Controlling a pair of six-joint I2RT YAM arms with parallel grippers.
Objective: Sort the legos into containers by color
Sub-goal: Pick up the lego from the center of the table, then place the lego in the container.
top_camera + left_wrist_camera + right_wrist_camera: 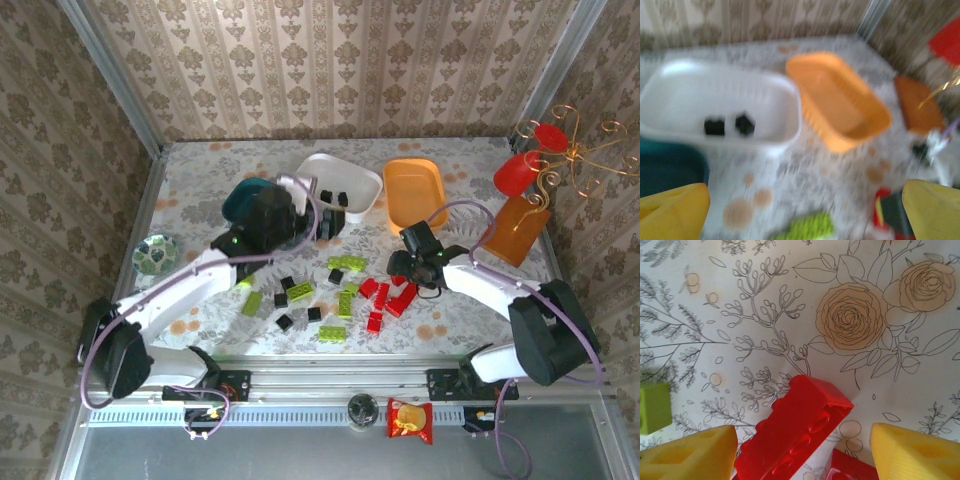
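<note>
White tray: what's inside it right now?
Two black cubes lie in the white tray. From above, the left arm covers its left edge, hiding that part.

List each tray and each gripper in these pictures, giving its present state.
white tray, holds two black cubes
orange tray, empty
teal tray, mostly hidden, contents unclear
left gripper, open, holding nothing
right gripper, open, straddling a red brick

Bench (200, 190): wore floral print.
Far: held teal tray (238, 198), white tray (325, 165), orange tray (415, 190).
Middle: bore green bricks (348, 263), red bricks (385, 295), black cubes (285, 322).
</note>
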